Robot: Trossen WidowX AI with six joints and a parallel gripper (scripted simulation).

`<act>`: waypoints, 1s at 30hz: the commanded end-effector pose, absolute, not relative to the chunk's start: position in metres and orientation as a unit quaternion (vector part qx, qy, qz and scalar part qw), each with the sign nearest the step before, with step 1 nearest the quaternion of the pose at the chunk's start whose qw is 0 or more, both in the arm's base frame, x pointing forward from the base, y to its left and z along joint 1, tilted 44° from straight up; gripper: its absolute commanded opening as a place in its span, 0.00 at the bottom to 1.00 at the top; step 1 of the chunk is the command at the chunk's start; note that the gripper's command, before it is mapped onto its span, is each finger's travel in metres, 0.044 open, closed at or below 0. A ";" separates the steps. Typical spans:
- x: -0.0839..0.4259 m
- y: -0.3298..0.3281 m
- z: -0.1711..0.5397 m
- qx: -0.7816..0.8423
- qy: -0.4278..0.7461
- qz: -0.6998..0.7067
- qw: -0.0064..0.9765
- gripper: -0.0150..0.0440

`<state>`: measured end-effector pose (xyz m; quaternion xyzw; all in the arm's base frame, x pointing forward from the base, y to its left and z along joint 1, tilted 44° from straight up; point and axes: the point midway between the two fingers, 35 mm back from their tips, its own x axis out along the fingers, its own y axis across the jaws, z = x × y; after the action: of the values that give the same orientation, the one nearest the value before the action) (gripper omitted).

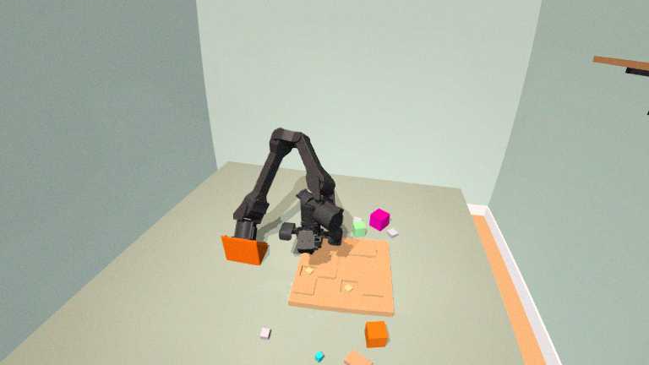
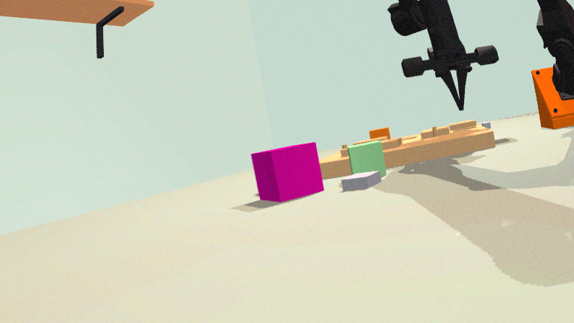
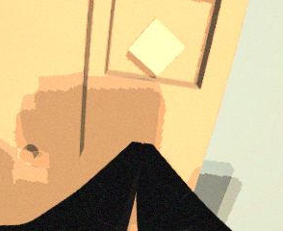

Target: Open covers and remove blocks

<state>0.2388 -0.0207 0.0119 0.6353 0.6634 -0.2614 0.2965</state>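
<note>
block: small pale-yellow wooden-looking cube (image 1: 308, 270) (image 3: 156, 47), uncovered in its well in the tan wooden puzzle board (image 1: 363, 305) (image 2: 440, 148) (image 3: 214, 111); i judge it light, stiff.
grip: opposite side faces, turned to match its skew.
black gripper (image 1: 306, 250) (image 2: 461, 109) (image 3: 141, 152): closed, empty, above the board.

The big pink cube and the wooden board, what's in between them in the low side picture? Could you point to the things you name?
In the exterior view, a green block (image 1: 358, 228) (image 2: 366, 158) and a flat grey piece (image 2: 360, 181) show between them.
</note>
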 end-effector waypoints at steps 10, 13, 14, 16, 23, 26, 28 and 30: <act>0.238 -0.011 0.002 0.636 0.664 -0.262 0.292 0.25; 0.238 -0.009 0.000 0.636 0.664 -0.261 0.292 0.25; 0.238 -0.008 -0.001 0.636 0.664 -0.261 0.292 0.25; 0.237 -0.007 -0.002 0.636 0.664 -0.261 0.292 0.25; 0.237 -0.002 -0.007 0.637 0.665 -0.261 0.292 0.25; 0.236 0.000 -0.008 0.637 0.665 -0.261 0.292 0.25; 0.236 0.001 -0.010 0.637 0.665 -0.261 0.292 0.25; 0.236 0.003 -0.011 0.637 0.665 -0.261 0.291 0.25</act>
<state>0.2370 -0.0001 -0.0084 0.6357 0.6638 -0.2602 0.2959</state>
